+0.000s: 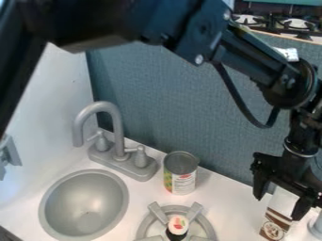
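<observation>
The black gripper (pixel 278 205) hangs at the right side of the camera view, low over the counter. It is open, its two fingers spread apart. A white and brown carton (pixel 274 227) stands below and between the fingertips, with the right finger overlapping its upper right part. A gap shows between the left finger and the carton; whether the right finger touches it, I cannot tell. To the left, an opened-looking metal can (pixel 182 175) with a colourful label stands upright near the back panel.
A grey sink (pixel 84 204) lies at the left below a grey faucet (pixel 117 136). At the bottom centre, a dark sushi roll with a white top (pixel 178 223) stands on a grey burner (pixel 207 228). A whitish object (pixel 317 227) is at the right edge. A blue-grey panel (pixel 176 103) rises behind the counter.
</observation>
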`<action>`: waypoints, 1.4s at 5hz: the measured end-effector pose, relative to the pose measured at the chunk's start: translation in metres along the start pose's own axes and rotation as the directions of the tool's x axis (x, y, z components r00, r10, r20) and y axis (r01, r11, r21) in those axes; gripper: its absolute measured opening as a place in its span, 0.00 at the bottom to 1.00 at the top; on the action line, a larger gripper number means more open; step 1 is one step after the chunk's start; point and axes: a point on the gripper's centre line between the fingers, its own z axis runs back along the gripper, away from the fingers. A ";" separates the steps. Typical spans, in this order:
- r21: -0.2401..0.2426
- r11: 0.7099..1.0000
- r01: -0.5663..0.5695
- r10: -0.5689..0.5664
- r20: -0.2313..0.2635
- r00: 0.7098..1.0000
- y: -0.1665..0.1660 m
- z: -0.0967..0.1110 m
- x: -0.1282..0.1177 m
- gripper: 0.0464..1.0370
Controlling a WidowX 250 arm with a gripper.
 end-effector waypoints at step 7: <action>0.009 0.999 -0.040 0.040 -0.028 0.999 -0.006 -0.026 0.021 0.76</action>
